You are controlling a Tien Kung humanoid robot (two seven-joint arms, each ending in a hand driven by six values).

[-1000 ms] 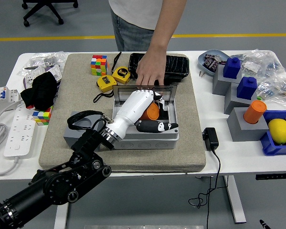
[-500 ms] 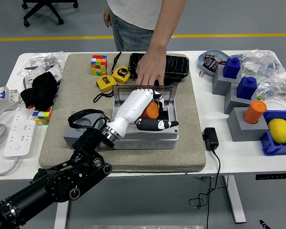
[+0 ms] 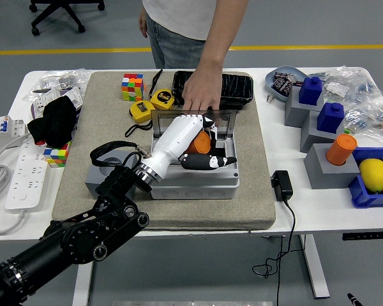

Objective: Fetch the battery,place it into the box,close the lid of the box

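Reaching in from the lower left, the left robot hand (image 3: 190, 141) hangs over the open grey box (image 3: 191, 178), its white palm tilted up and away and its dark fingers (image 3: 210, 162) stretched rightward across the box's inside. An orange battery (image 3: 198, 143) sits in the box, pressed under the palm; whether the fingers grip it or only rest against it cannot be told. One black arm is in view; the other does not show.

On the tabletop (image 3: 319, 204) lies one beige mat (image 3: 102, 210) carrying the box. Near the front right, one black charger (image 3: 281, 184) with its cable lies just off the mat. At the left sit one white power strip (image 3: 22, 175), one black cloth (image 3: 54, 121) and one colour cube (image 3: 54, 154) beside it.

The box's clear lid (image 3: 226, 121) stands upright at its far edge. A person's hand (image 3: 201, 95) rests on the lid's top rim.

Farther back on the mat are two yellow tape measures (image 3: 151, 105), a second colour cube (image 3: 133, 87) and one black case (image 3: 233, 87). At the right stand three grey blocks (image 3: 322, 167): two bear blue bottles (image 3: 321, 102), one an orange cylinder (image 3: 341, 149). One lemon (image 3: 374, 174) lies in a blue tray (image 3: 360, 191).
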